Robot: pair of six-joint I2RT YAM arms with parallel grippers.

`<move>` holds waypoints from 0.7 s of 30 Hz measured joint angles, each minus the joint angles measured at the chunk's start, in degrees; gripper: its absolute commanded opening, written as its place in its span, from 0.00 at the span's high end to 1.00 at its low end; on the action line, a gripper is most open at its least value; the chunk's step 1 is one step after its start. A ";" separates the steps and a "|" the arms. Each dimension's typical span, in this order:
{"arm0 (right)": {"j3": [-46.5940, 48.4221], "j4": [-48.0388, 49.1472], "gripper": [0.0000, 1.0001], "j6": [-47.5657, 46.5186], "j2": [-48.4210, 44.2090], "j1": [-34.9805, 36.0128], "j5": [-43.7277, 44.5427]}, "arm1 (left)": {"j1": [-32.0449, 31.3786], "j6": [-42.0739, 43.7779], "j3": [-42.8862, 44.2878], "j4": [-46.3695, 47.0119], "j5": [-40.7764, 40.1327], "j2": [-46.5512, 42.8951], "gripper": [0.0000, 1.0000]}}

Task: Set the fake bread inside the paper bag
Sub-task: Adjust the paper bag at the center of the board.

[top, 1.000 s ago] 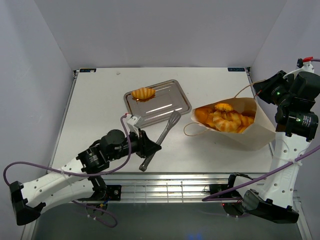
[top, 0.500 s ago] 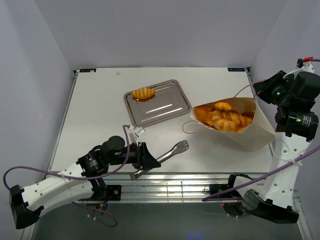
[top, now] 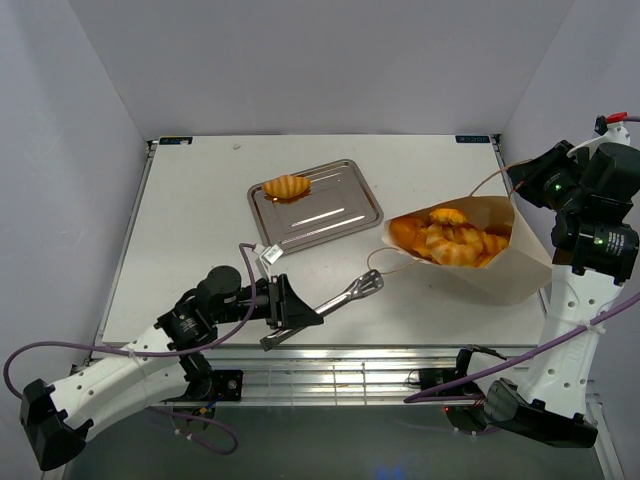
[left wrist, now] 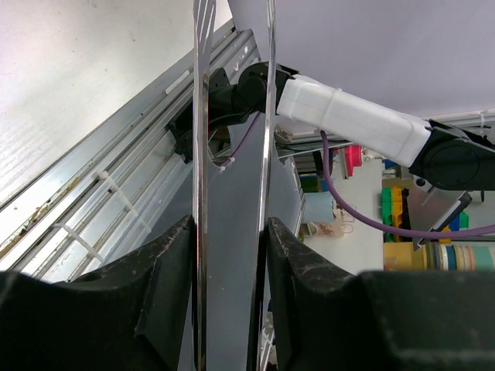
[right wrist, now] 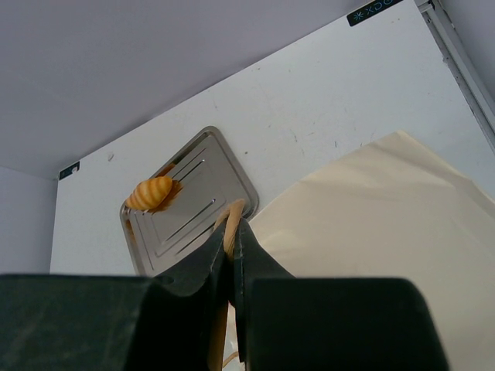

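Observation:
One ribbed golden piece of fake bread point(top: 287, 186) point(right wrist: 151, 193) lies at the back left of the silver tray point(top: 335, 215) point(right wrist: 197, 224). Several more pieces point(top: 448, 238) fill the mouth of the paper bag point(top: 515, 268) point(right wrist: 371, 209), which lies tilted with its opening toward the tray. My right gripper point(top: 514, 183) point(right wrist: 232, 226) is shut on the bag's upper string handle. Near the table's front edge, my left gripper point(top: 288, 306) point(left wrist: 230, 224) holds the metal tongs point(top: 340, 298) point(left wrist: 203, 116). The tongs' empty tips point right toward the bag's other string handle point(top: 378, 262).
The aluminium rail point(top: 340, 375) runs along the near table edge just under the left gripper. Grey walls close in the table on three sides. The right arm's upright column point(top: 570, 320) stands to the right of the bag.
The left gripper has carried the tongs away from the tray's near edge toward the front of the table and swung their tips round to the right, toward the bag. The right arm and bag stayed put.

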 measured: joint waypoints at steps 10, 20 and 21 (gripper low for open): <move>0.15 0.00 0.92 0.00 -0.02 0.00 0.00 | 7.63 -4.24 -1.95 7.45 7.50 2.60 0.48; 0.13 0.02 0.92 -0.04 -0.02 0.00 0.02 | 10.64 -5.95 -1.92 16.41 13.64 11.72 0.57; 0.13 0.02 0.92 -0.04 -0.02 0.00 0.02 | 10.88 -6.05 -1.92 17.09 14.01 12.72 0.59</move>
